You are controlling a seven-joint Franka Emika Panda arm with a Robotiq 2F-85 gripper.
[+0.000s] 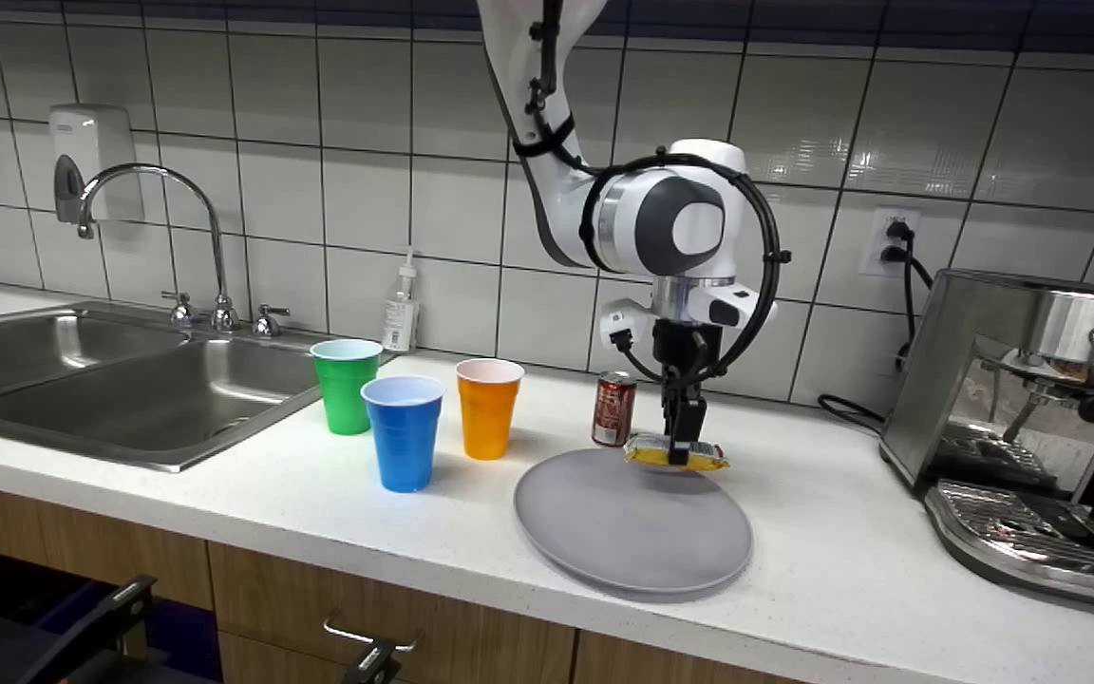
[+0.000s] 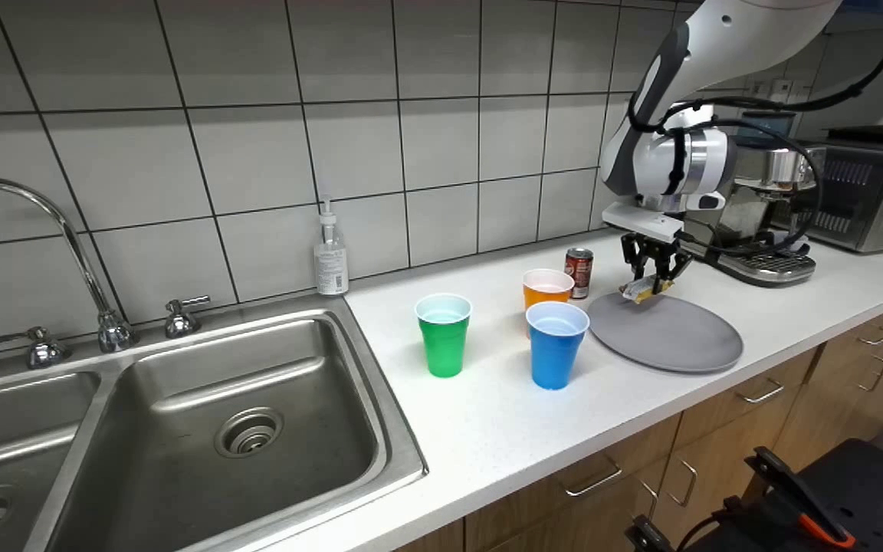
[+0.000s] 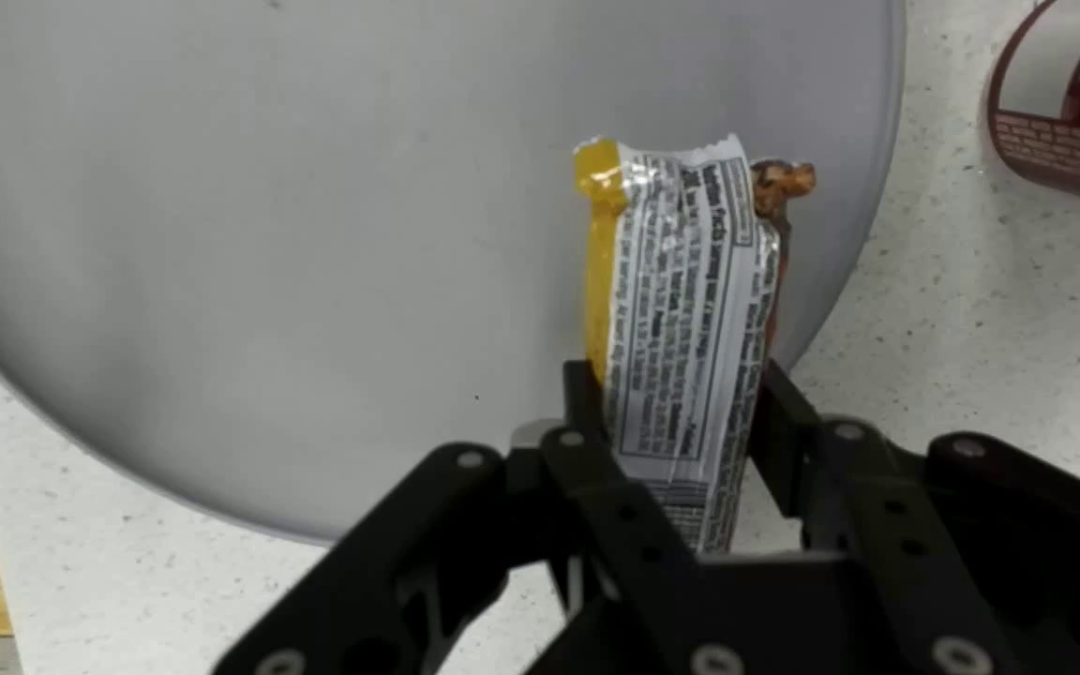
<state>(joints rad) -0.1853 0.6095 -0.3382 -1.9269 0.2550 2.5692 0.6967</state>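
My gripper points down and is shut on a yellow and silver snack packet. The fingers press its two long sides, as the wrist view shows at the fingertips. The packet also shows in both exterior views. It is over the back edge of a flat grey plate, which fills much of the wrist view. It appears slightly above the plate; the gap is hard to judge. A red-brown can stands close behind the plate and shows at the wrist view's right edge.
A green cup, a blue cup and an orange cup stand between plate and sink. A soap bottle stands by the tiled wall. A coffee machine is on the plate's other side.
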